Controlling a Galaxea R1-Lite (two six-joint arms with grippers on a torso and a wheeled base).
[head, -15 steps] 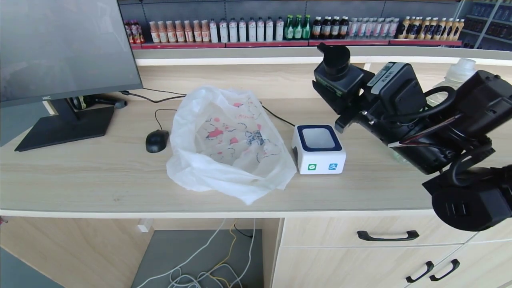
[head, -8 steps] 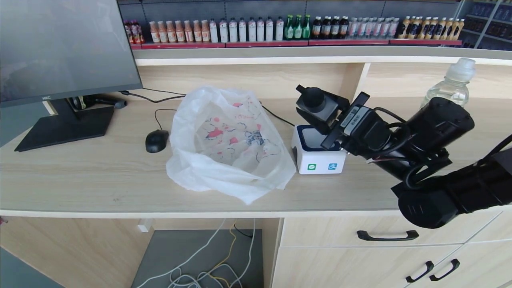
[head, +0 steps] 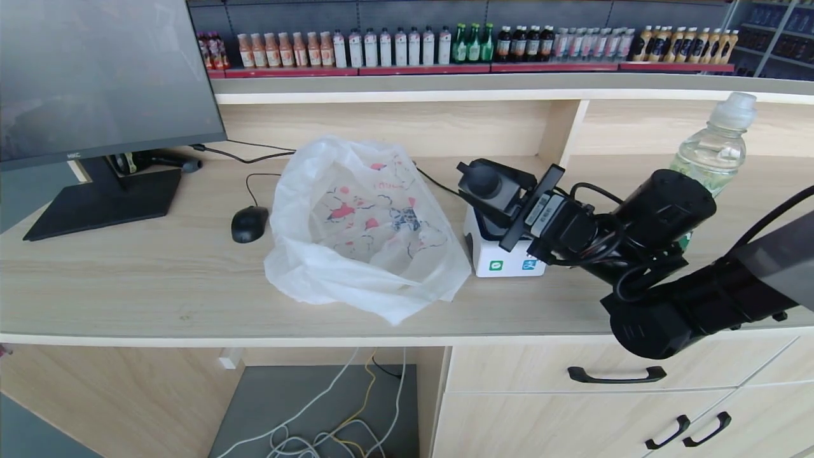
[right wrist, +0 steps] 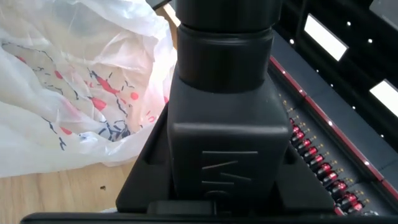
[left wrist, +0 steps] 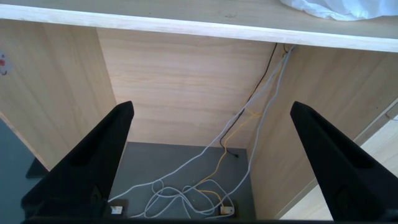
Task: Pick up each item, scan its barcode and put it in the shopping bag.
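Note:
My right gripper (head: 509, 198) is shut on a black square bottle with a round cap (head: 480, 181). It holds the bottle tilted, close over the top of the white barcode scanner (head: 505, 261) in the head view. In the right wrist view the black bottle (right wrist: 224, 143) stands close in front, with the white shopping bag (right wrist: 74, 112) behind it. The shopping bag (head: 362, 229) lies open on the counter just left of the scanner. My left gripper (left wrist: 211, 162) is held open in front of the counter edge, with nothing between its fingers.
A clear water bottle (head: 715, 149) stands on the counter at the right, behind my right arm. A monitor (head: 95, 76) and a black mouse (head: 249, 224) are at the left. Cables (left wrist: 205, 186) lie on the floor under the counter. Drawers (head: 613, 375) sit below on the right.
My right arm has swung down and to the left with the black bottle, from high at the right of the scanner to just over it. The water bottle behind came into sight.

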